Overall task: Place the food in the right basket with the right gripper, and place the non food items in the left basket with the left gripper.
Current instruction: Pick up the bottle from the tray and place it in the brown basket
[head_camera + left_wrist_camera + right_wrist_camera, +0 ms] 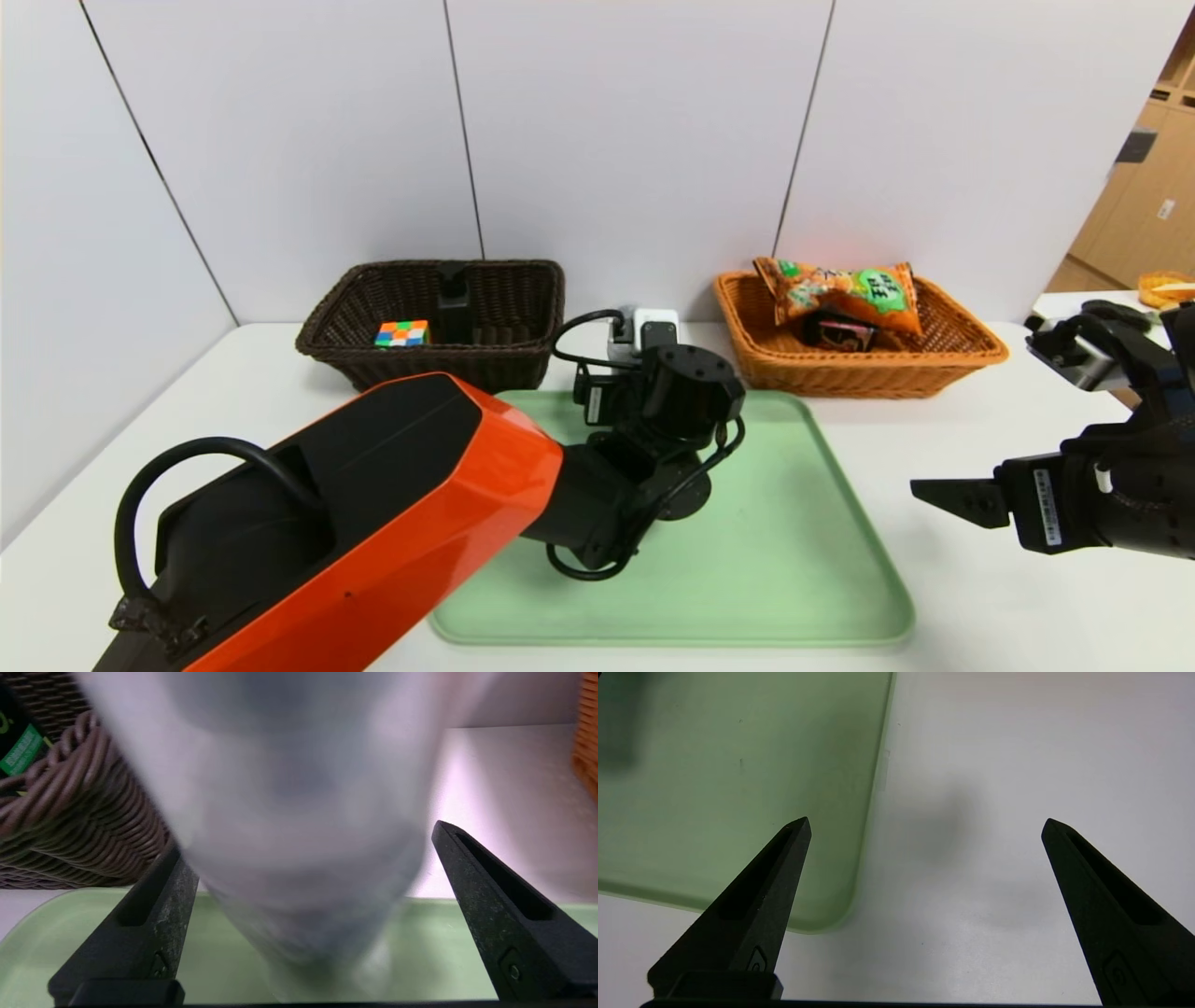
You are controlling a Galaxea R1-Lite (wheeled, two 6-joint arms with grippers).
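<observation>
A whitish, cup-like object stands at the far edge of the green tray (794, 560). My left gripper (306, 830) is open, with its fingers on either side of the cup-like object, which looms large and blurred between them; in the head view the wrist hides the fingers. My right gripper (962, 499) is open and empty, held above the bare table right of the tray, and it also shows in the right wrist view (927, 821). The brown left basket (523, 280) holds a Rubik's cube (402, 333) and a black item (455, 303). The orange right basket (971, 347) holds a snack bag (845, 294) and a dark packet (840, 331).
The tray's near right corner (822, 919) lies just beside my right gripper. The brown basket's wall (70, 826) is close to my left gripper, and the orange basket's edge (589, 756) is on the other side. A white wall stands behind both baskets.
</observation>
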